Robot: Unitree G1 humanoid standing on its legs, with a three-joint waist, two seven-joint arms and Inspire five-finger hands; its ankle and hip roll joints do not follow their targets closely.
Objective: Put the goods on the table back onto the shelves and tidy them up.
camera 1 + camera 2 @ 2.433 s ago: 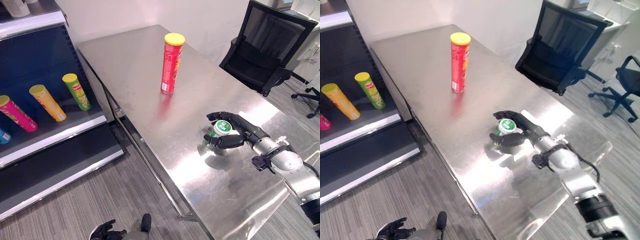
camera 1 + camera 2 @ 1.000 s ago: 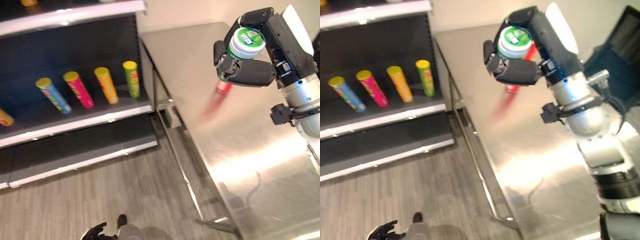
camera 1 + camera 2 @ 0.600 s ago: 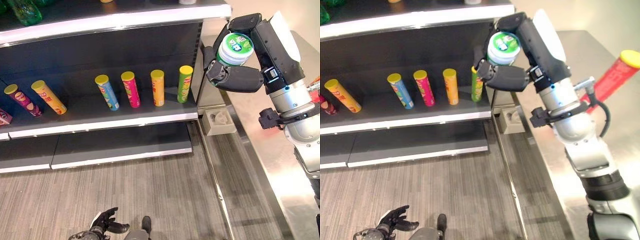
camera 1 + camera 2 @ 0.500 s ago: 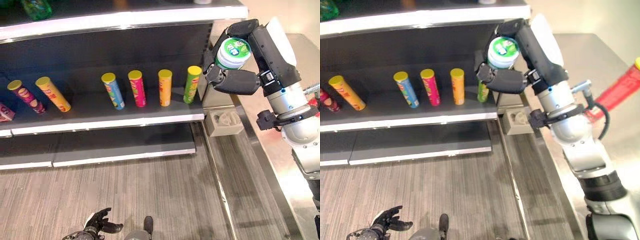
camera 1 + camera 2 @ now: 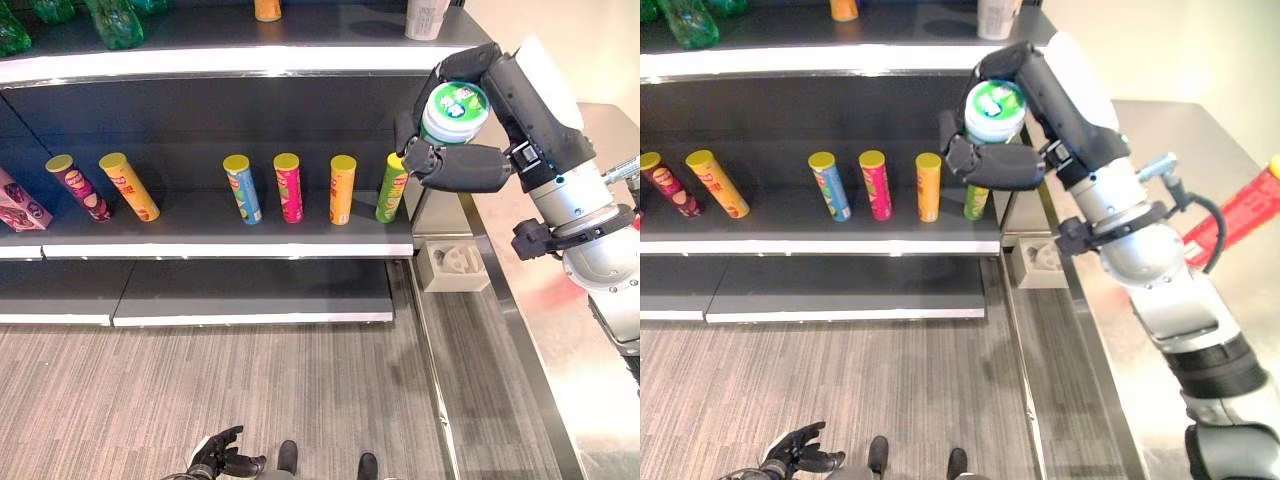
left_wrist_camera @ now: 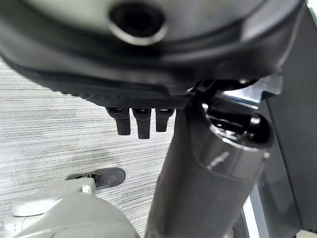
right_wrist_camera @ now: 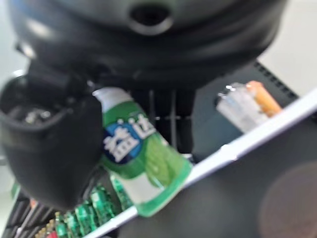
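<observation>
Green-and-white gum bottle (image 5: 452, 112) clamped in right hand (image 5: 480, 120), fingers and thumb curled round it, held up in air before shelf unit (image 5: 230, 62), level with gap under top shelf. Left hand (image 5: 218, 459) hanging at side, fingers spread loose, holding nothing. Middle shelf (image 5: 200, 245): row of upright chip cans (image 5: 290, 187). Red chip can (image 5: 1245, 215) on tabletop (image 5: 1160, 130), behind right arm.

green tube (image 5: 391, 190): your view of its top is blocked by the right hand (image 5: 470, 130)
red can (image 5: 1240, 215): cut by frame edge
top-shelf bottles (image 5: 110, 20): cropped
</observation>
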